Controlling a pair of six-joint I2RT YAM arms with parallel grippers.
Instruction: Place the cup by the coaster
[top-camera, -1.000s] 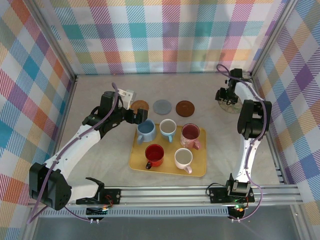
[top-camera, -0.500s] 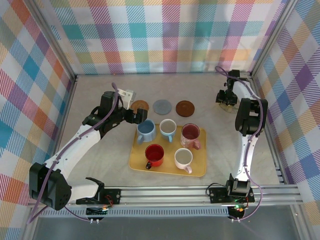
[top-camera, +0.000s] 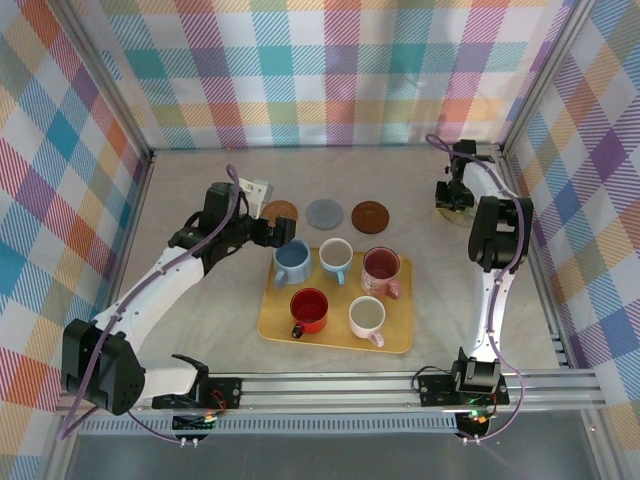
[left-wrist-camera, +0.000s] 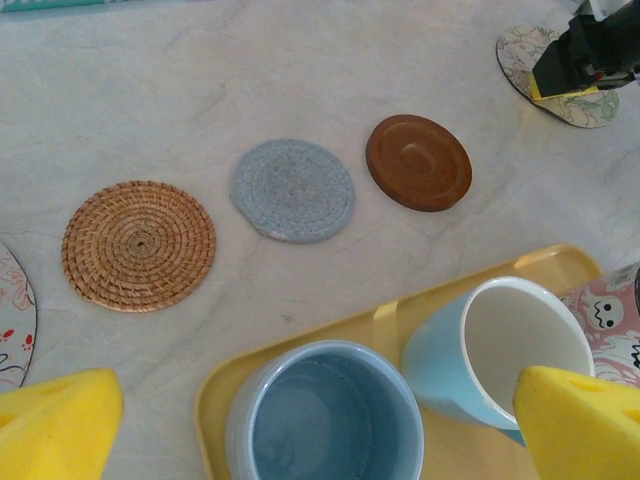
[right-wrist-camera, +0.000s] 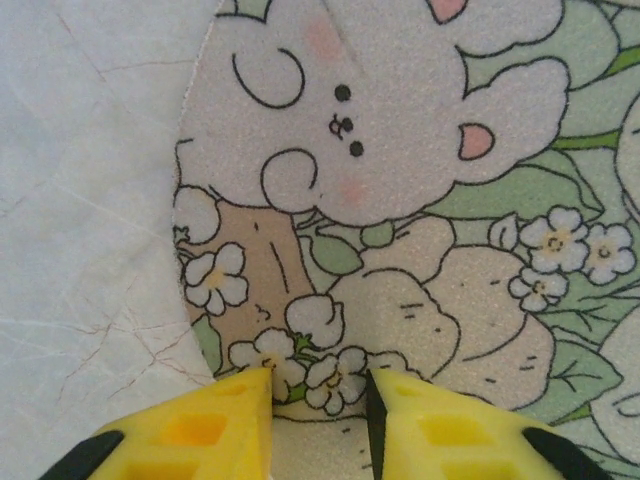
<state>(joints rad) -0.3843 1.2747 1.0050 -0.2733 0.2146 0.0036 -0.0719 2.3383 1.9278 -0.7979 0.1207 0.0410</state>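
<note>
- One change: the right gripper (right-wrist-camera: 318, 395) narrows its fingers to a slim gap over the printed coaster (right-wrist-camera: 400, 200), pinching nothing visible.
- Left gripper (top-camera: 278, 234) stays spread wide above the blue cup (left-wrist-camera: 325, 425).
- Cup sits on the tray (top-camera: 335, 340); placement not begun.

1. The top external camera sits high above and behind the arm bases; it looks down and forward, far enough off to take in the whole bench (top-camera: 200, 200).
2. The left wrist camera hangs low over the tray (left-wrist-camera: 390, 315); it faces down and forward past the left end effector (left-wrist-camera: 320, 430); with the top view it shares the row of coasters (left-wrist-camera: 293, 190) and the printed coaster (left-wrist-camera: 520, 55).
3. The right wrist camera looks straight down, very close, past the right end effector (right-wrist-camera: 320, 400); it shares that printed coaster with both other views.
</note>
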